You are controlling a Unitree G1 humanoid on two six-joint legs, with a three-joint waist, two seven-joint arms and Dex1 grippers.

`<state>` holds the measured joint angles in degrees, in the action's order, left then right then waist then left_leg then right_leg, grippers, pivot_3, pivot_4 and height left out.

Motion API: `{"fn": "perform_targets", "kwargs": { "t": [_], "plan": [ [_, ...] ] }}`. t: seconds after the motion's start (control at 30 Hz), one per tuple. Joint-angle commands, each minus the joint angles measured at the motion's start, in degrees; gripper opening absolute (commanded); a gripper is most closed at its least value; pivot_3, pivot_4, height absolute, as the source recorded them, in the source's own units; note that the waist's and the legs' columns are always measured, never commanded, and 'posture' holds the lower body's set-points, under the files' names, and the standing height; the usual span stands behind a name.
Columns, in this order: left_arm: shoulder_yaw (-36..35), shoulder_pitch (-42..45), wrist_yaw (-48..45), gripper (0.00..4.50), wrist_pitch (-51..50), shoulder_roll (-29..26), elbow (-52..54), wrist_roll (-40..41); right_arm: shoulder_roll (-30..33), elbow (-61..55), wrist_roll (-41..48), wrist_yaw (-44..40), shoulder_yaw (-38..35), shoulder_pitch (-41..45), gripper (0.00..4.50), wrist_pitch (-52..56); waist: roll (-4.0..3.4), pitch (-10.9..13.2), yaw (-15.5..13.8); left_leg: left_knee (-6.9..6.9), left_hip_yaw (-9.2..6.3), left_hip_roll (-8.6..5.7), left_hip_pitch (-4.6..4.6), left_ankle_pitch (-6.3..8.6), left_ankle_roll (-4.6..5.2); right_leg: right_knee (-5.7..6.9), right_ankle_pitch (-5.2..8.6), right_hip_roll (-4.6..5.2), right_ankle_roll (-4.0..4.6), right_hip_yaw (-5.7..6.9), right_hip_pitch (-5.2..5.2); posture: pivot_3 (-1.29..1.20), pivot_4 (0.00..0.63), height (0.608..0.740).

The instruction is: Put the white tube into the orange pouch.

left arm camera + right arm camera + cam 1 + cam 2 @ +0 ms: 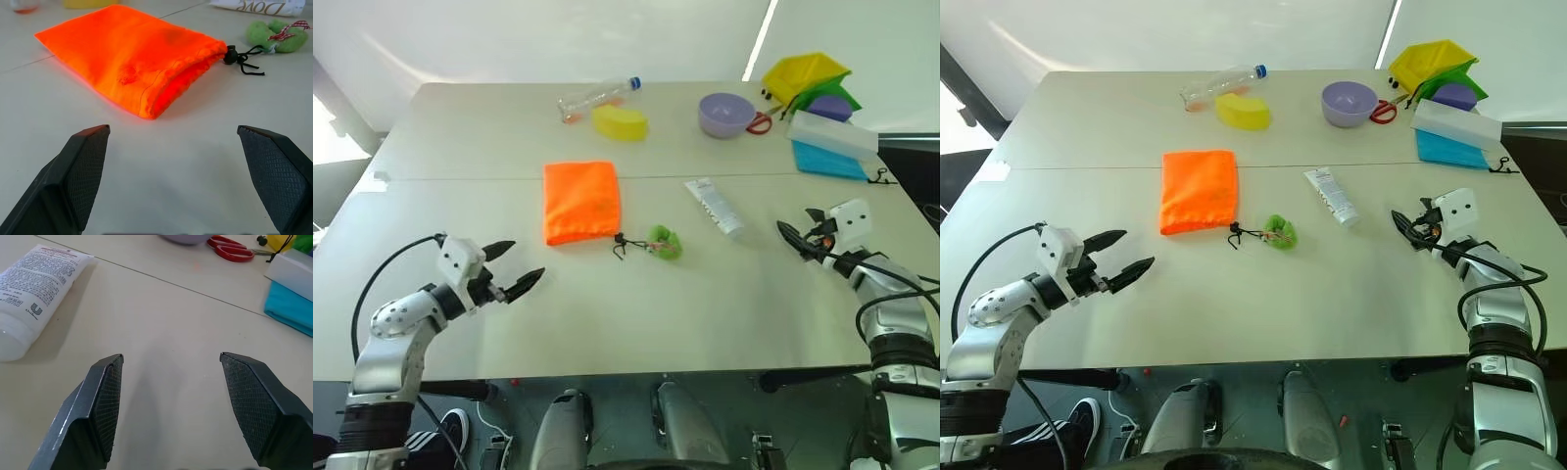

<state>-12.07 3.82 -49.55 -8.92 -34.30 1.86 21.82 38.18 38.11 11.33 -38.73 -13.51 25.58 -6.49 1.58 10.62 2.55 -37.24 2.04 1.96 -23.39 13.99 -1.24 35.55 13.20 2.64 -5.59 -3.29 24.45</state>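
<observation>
Nothing of the task is done yet: the small white plastic squeeze tube (714, 207) lies on the counter (607, 313), well apart from the bright orange fabric drawstring pouch (580, 201). Left claw (521, 266) and right claw (790, 238) are released, empty. Grasping and insertion are left.

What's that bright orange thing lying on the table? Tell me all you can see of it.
The orange pouch is a soft fabric bag, roughly rectangular, lying flat and limp on the table. Its gathered mouth faces the robot, pulled by a thin black cord that runs to a black toggle. Nothing grips it, and the white tube lies apart from it.
</observation>
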Motion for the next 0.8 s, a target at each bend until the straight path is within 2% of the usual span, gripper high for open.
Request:
{"fn": "perform_targets", "kwargs": {
  "t": [0.03,0.13,0.27,0.4,0.47,0.5,0.53,0.57,0.8],
  "plan": [
    [0.45,1.84,0.13,4.46,3.41,-0.34,0.13,-1.52,-0.06,-6.08,2.04,-2.48,-0.39,-0.96,3.28,0.15,0.00,0.00,-0.03,0.00,0.00,0.00,0.00,0.00,0.00,0.00,0.00,0.00,0.00,0.00,0.00,0.00,0.150,0.740],
    [1.99,4.12,1.40,4.46,5.64,0.19,-1.59,-4.26,-0.96,-16.28,7.33,-8.37,0.22,-4.74,3.28,4.91,-0.01,-0.01,-0.13,0.00,-0.01,0.00,0.00,0.00,0.00,0.01,0.00,-0.01,-0.01,0.00,0.00,0.00,0.150,0.740],
    [5.10,8.08,4.00,4.46,10.18,1.62,-5.63,-9.34,-2.77,-32.10,13.46,-12.33,3.02,-10.11,3.28,12.79,0.00,-0.01,-0.23,-0.02,-0.07,0.01,0.00,0.00,0.00,0.03,-0.10,-0.03,-0.19,0.03,-0.02,0.00,0.150,0.740],
    [9.31,12.84,8.49,4.46,14.91,3.34,-11.10,-16.39,-3.46,-43.19,13.26,-13.89,8.47,-13.95,3.28,16.67,0.01,-0.02,-0.37,-0.11,-0.07,0.00,0.01,0.00,0.00,0.13,-0.10,-0.02,-0.18,0.03,-0.03,0.00,0.150,0.740],
    [10.51,14.87,9.40,4.46,15.02,4.48,-12.86,-17.22,-4.19,-46.47,12.89,-13.31,10.67,-14.71,3.28,18.53,0.02,-0.03,-0.39,-0.18,-0.07,-0.01,0.00,0.00,0.00,0.18,-0.09,-0.01,-0.17,0.03,-0.03,0.00,0.150,0.740],
    [11.29,15.75,10.18,4.50,16.09,4.59,-14.10,-18.74,-4.89,-47.71,12.48,-12.43,11.45,-15.09,3.82,18.86,0.03,-0.03,-0.39,-0.20,-0.06,-0.02,0.01,0.00,0.00,0.21,-0.07,0.00,-0.13,0.03,-0.03,0.00,0.150,0.740],
    [11.98,16.33,10.37,4.50,16.69,4.60,-15.06,-19.68,-5.36,-48.41,11.60,-11.54,12.02,-15.37,4.02,18.69,0.04,-0.04,-0.34,-0.23,-0.07,-0.02,0.00,0.00,0.00,0.24,-0.04,-0.01,-0.08,0.03,-0.03,0.00,0.150,0.740],
    [12.65,16.82,10.74,4.50,17.38,4.54,-16.02,-20.76,-5.53,-48.76,10.27,-10.80,12.59,-15.63,4.47,18.07,0.04,-0.04,-0.32,-0.23,-0.08,-0.02,0.00,0.00,0.00,0.25,-0.02,-0.02,-0.04,0.03,-0.03,0.00,0.150,0.740],
    [14.70,19.94,15.95,4.50,18.92,6.11,-20.41,-25.46,-6.25,-49.24,8.44,-9.49,13.75,-16.02,4.47,16.86,0.04,-0.04,-0.43,-0.26,-0.08,-0.02,0.01,0.00,0.00,0.34,-0.02,-0.02,-0.06,0.04,-0.02,0.00,0.150,0.740]
  ]
}}
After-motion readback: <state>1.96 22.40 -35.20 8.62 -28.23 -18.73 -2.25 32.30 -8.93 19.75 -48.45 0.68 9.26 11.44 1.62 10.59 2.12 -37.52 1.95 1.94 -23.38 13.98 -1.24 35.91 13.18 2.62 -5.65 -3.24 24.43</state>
